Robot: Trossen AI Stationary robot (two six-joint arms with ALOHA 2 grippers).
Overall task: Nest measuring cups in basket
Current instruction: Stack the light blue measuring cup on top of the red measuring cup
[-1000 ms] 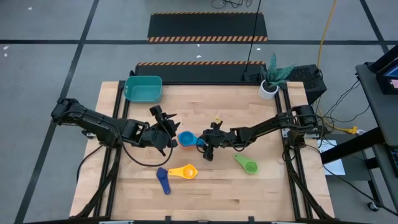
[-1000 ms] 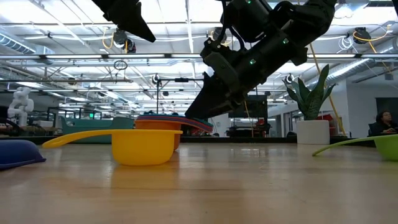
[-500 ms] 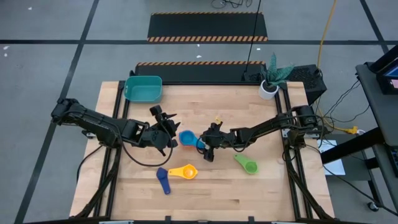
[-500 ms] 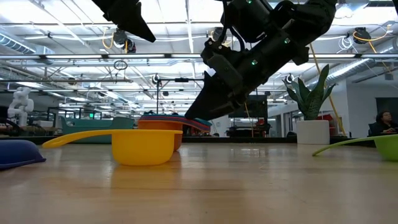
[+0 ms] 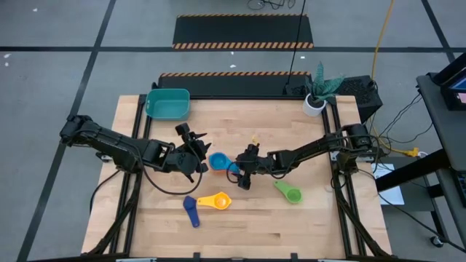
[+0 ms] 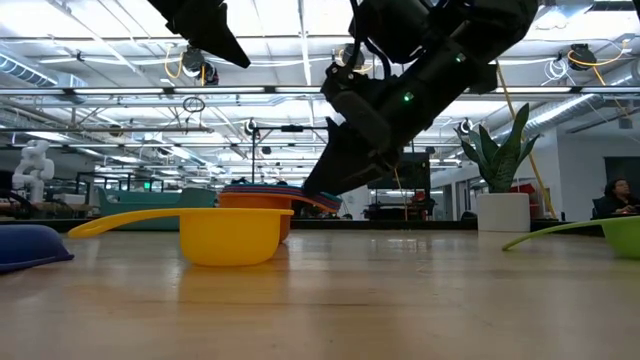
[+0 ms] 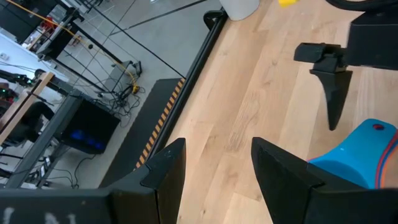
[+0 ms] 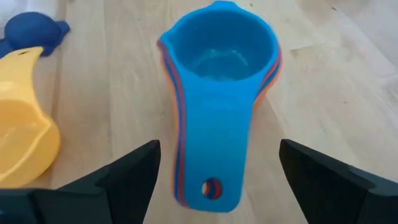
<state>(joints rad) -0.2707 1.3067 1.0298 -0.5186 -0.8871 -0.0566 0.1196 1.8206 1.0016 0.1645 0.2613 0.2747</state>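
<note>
Near the middle of the light wooden table [image 5: 306,211] sits a small stack of nested plastic measuring cups [image 8: 214,112]: a blue scoop on top with orange and red rims showing beneath it, handles lined up. The right gripper [image 5: 243,173] hangs just over the handle end of this stack, its two dark fingers [image 8: 124,171] spread wide on either side of the handles and touching nothing. The left gripper [image 5: 195,157] waits on the other side of the stack, jaws apart and empty.

Three cups are still loose: the yellow scoop cup [image 5: 218,200] and the dark blue scoop cup [image 5: 191,212] lie near the front edge, and the green scoop cup [image 5: 290,193] lies to the right of the stack. The teal rounded plastic basket [image 5: 168,102] stands empty at the far left corner, well apart from all of them.

The step in hand appears to be releasing the stack and turning to the next cup. To do it well, the right gripper should rise straight up before moving sideways, so a finger does not catch a handle and skew the stack. The next cup ought to be chosen by size, since one larger than the blue top cup will not seat inside it. Taking that cup by its handle, level, and lowering it with handles aligned should keep the nest tidy enough to carry to the basket in one lift.
</note>
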